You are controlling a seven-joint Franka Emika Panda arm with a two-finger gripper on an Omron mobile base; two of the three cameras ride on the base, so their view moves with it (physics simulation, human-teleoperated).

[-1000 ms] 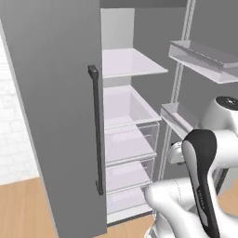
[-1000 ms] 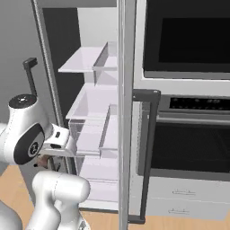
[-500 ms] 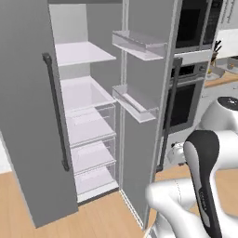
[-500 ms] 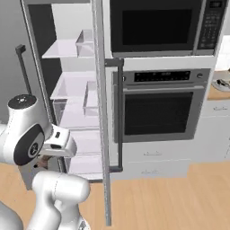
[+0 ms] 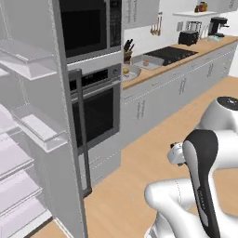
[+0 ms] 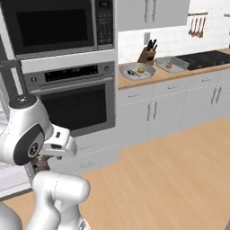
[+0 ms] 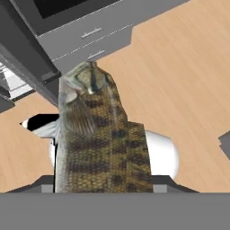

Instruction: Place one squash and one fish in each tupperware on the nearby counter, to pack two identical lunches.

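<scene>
The arm is carrying a fish (image 7: 92,148) toward the counter (image 6: 179,72) at the upper right of the right base view. The round tub (image 6: 137,71) there already has a dark fish and a yellow squash (image 6: 141,69) in it; the tray (image 6: 171,64) beside it shows just an orange squash (image 6: 169,65). So, to my eye, this fish belongs in the tray, not the tub.

To do it well, I'd keep the hand tucked close while the base drives and swing wide of the open fridge door (image 5: 65,153) on the left. Stop square to the tray, come in from above, clear of the knife block (image 6: 147,53) behind, and lower the fish beside the squash before letting go.

The gripper (image 7: 101,186) is clamped on the fish, jaws closed as far as the body lets them. In the hand view the fish stands up the middle of the frame, scaly and mottled, over the wood floor.
</scene>
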